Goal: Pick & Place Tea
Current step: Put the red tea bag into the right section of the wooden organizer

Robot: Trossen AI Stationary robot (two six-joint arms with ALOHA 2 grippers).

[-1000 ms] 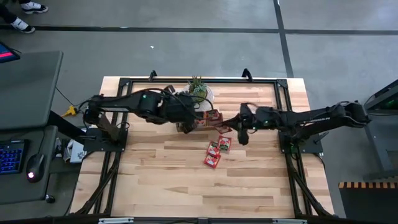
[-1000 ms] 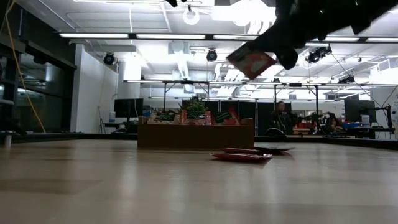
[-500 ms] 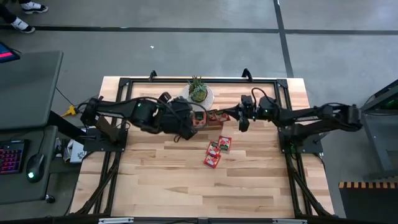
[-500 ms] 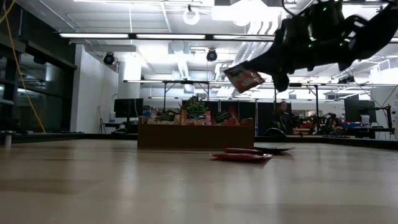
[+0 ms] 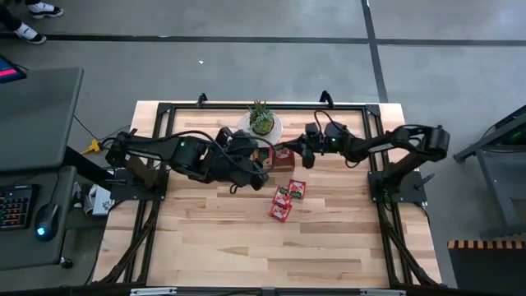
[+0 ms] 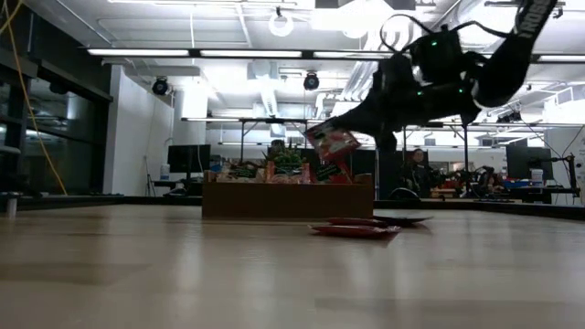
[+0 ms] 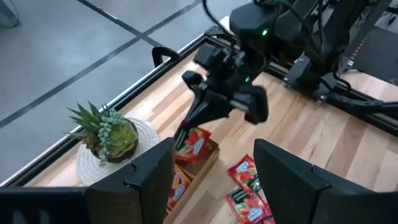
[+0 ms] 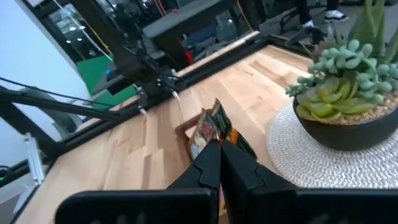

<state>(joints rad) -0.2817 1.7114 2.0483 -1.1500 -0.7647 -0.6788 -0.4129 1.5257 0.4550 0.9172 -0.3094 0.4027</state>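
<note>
wood table (image 5: 329, 238): three sachets (image 5: 286, 200) loose; right claw (image 5: 298, 153) pinches one sachet (image 6: 333, 143); left claw (image 5: 256, 177) wide.

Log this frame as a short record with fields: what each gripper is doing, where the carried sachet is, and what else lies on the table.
right gripper: shut on a tea sachet, raised above the tray's end
left gripper: open, empty, raised beside the tray
wooden tray: near the table's far edge, sachets already inside
loose sachets: a few flat on the table, on the near side of the tray
potted succulent: on a round woven mat behind the tray
table: light wood, bare in the near half
</note>
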